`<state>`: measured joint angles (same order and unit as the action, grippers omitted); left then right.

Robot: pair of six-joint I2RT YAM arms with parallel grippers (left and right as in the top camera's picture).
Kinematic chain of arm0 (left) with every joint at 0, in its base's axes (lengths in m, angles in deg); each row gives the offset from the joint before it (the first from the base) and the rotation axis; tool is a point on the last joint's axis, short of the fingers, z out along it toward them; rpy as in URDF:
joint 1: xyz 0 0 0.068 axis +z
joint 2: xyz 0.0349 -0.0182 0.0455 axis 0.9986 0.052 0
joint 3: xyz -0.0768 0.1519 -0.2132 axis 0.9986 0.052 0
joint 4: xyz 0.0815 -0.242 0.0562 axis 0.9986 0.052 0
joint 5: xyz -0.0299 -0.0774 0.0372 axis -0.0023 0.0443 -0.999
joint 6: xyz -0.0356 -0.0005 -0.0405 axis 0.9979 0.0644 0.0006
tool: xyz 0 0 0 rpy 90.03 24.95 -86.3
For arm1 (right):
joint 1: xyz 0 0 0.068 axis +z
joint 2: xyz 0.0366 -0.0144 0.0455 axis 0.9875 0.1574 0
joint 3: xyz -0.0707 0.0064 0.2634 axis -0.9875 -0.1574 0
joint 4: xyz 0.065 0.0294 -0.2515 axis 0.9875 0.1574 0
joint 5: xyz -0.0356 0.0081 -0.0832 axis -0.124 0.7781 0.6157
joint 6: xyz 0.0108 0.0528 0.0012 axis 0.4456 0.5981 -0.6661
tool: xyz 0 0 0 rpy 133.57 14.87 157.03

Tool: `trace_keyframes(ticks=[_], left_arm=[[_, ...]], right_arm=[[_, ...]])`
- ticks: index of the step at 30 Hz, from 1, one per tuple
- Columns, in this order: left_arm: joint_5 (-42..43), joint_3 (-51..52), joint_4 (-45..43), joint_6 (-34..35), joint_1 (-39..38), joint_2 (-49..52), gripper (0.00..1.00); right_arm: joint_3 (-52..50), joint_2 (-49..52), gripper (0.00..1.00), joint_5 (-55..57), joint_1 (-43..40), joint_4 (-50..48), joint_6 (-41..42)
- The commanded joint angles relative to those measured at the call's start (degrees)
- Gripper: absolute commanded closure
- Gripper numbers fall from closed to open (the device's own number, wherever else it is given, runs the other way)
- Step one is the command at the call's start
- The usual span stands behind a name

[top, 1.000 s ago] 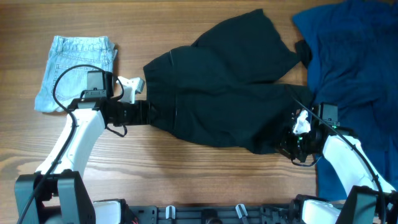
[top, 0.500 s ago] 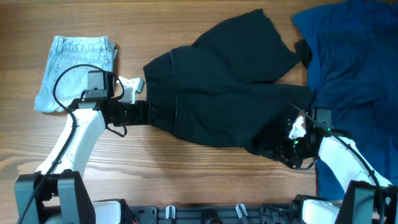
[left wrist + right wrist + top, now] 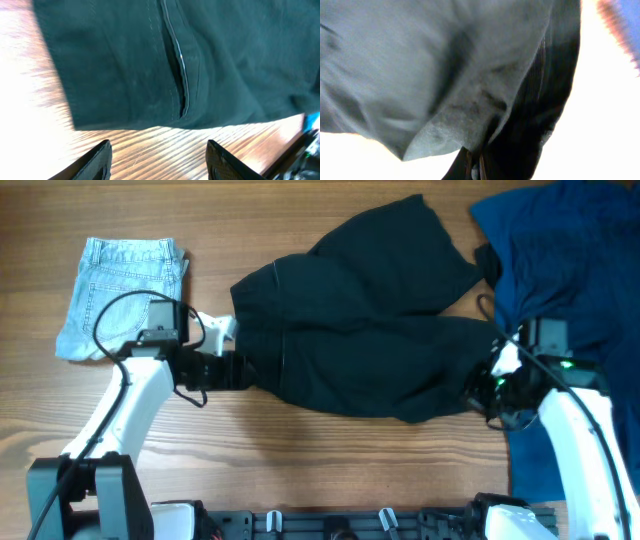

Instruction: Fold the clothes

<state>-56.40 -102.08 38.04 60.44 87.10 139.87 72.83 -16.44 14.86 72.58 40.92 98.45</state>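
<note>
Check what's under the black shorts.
Mostly the wooden table shows around the black shorts; nothing pokes out. Anything under their middle is hidden by the fabric. At their right end they meet the blue garment; which overlaps I cannot tell.

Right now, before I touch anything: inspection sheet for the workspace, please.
Surface: wooden table, bare wood in front.
Job's things: black shorts spread mid-table, unfolded; light-blue denim shorts folded at one end of the table, beside the left arm; royal-blue garment heaped at the opposite end, beside the right arm.
Clutter: nothing seen.
Grippers: left gripper open at the black shorts' edge, holding nothing; right gripper shut on the black shorts' opposite edge.
Cables: left arm cable loops over the denim shorts; right arm cable crosses the blue garment's edge.
Surroundings: black rail along the near edge; otherwise nothing seen.
</note>
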Motion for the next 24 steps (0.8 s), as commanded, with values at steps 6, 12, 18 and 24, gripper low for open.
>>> trace_keyframes(ticks=[6,12,18,24], left_arm=[[-7.98,2.56,-2.34,-0.94,-1.31,-0.74,0.39],[-8.33,2.56,-3.67,-0.98,-0.92,-0.74,0.29],[1.22,2.82,-6.78,-1.66,-3.41,0.61,0.16],[3.69,4.72,-10.40,-1.66,-13.60,6.58,0.29]], right_arm=[[3.08,-1.75,0.95,14.93,-3.37,2.82,4.11],[3.06,-1.75,0.96,14.10,-14.43,0.09,0.66],[3.06,-1.75,0.96,10.97,-15.17,0.26,-3.39],[3.06,-1.75,0.95,10.97,-15.17,0.13,-3.34]])
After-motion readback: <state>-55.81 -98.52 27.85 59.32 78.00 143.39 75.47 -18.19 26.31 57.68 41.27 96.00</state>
